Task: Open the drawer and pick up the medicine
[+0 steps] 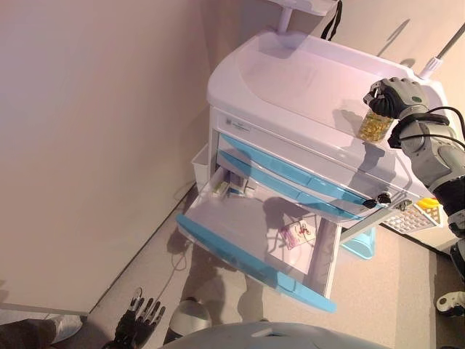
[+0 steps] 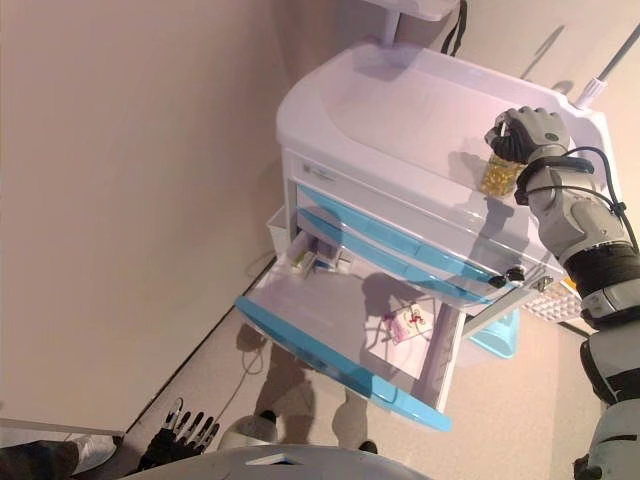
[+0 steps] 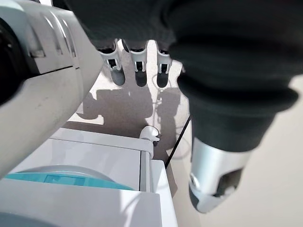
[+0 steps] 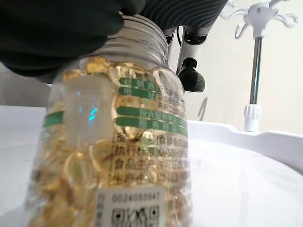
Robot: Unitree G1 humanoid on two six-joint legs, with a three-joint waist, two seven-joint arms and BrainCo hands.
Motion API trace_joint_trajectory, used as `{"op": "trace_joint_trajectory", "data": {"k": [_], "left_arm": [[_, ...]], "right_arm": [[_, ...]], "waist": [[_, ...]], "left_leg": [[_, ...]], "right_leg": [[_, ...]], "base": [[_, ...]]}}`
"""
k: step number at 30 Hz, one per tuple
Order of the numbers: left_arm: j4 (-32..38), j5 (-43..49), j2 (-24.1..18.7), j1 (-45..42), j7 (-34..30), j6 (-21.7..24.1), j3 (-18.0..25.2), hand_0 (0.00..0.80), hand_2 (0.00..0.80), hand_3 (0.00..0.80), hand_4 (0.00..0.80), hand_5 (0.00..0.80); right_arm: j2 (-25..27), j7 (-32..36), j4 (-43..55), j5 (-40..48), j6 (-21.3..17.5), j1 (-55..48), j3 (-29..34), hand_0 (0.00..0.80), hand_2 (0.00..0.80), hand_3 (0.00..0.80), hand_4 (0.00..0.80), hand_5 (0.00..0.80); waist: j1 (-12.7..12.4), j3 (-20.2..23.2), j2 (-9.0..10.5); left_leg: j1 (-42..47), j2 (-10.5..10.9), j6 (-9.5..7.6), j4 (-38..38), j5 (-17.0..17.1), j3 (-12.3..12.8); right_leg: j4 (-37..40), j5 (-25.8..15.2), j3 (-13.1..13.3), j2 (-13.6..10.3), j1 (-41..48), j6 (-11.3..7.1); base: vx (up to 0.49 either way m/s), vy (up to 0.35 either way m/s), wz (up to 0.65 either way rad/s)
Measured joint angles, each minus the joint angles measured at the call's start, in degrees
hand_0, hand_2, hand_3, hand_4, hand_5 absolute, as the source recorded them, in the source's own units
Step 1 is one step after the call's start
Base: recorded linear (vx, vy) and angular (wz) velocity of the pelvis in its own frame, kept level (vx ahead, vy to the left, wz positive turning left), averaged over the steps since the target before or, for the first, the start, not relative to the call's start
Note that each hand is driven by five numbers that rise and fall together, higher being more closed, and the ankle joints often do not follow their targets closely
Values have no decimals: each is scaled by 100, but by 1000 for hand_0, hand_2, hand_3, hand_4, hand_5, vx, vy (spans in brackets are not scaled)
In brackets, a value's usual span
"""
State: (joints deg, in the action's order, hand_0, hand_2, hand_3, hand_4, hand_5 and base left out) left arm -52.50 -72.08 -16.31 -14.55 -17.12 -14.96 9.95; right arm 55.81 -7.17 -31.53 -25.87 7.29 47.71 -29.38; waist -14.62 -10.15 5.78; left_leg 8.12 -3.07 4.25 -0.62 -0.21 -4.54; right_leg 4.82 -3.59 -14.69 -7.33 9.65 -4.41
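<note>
Clear plastic bottle of yellow capsules (image 4: 113,156), light, rigid, probably slick, hangs by its neck in the right hand's (image 1: 396,93) curled fingers at two o'clock.

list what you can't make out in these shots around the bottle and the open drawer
- Bottle cap: covered by the right hand in every view.
- Whether the bottle touches the cart top: its base is cut off in the right wrist view.
- Small items at the back of the drawer: too small, partly under the drawer above.
- Packet: print too small.
- Left hand: partly cut off.
</note>
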Motion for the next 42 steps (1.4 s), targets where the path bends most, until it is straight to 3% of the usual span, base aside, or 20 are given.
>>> {"op": "trace_joint_trajectory", "data": {"k": [17, 18, 19, 29, 42], "left_arm": [[0, -1, 10, -5, -1, -17, 0, 0, 0, 0, 0, 0], [0, -1, 10, -5, -1, -18, 0, 0, 0, 0, 0, 0], [0, -1, 11, -5, -1, -18, -1, 0, 0, 0, 0, 0], [0, -2, 27, -5, 0, -19, -1, 0, 0, 0, 0, 0], [0, -2, 130, -2, -2, -22, -1, 0, 0, 0, 0, 0]], "right_arm": [[14, -199, -10, 44, 9, -35, 215, 800, 800, 800, 800, 800], [16, -196, -8, 100, 13, -35, 215, 229, 229, 229, 229, 229], [16, -199, -8, 140, 14, -35, 216, 0, 0, 0, 0, 0], [73, -140, 15, 232, -220, -34, 274, 0, 0, 0, 0, 0], [258, -144, 503, 227, -237, -25, 274, 0, 0, 0, 0, 0]], "waist": [[84, 9, -161], [87, 12, -167], [87, 14, -172], [104, 33, -207], [228, 38, -220]], "left_leg": [[26, -2, -1, 12, 0, 35], [27, -3, -1, 12, 0, 37], [27, -3, -1, 12, 0, 38], [26, -4, -1, 16, 0, 45], [88, -13, -3, 99, 1, 130]], "right_leg": [[-3, 0, 47, 0, -4, 0], [-4, 0, 49, 0, -6, 0], [-5, 0, 51, 0, -7, 0], [-5, 0, 59, -1, -15, 0], [7, 0, 142, 5, -32, 0]], "base": [[0, 0, 0], [0, 0, 0], [0, 0, 0], [0, 0, 0], [-7, 4, -3]]}}
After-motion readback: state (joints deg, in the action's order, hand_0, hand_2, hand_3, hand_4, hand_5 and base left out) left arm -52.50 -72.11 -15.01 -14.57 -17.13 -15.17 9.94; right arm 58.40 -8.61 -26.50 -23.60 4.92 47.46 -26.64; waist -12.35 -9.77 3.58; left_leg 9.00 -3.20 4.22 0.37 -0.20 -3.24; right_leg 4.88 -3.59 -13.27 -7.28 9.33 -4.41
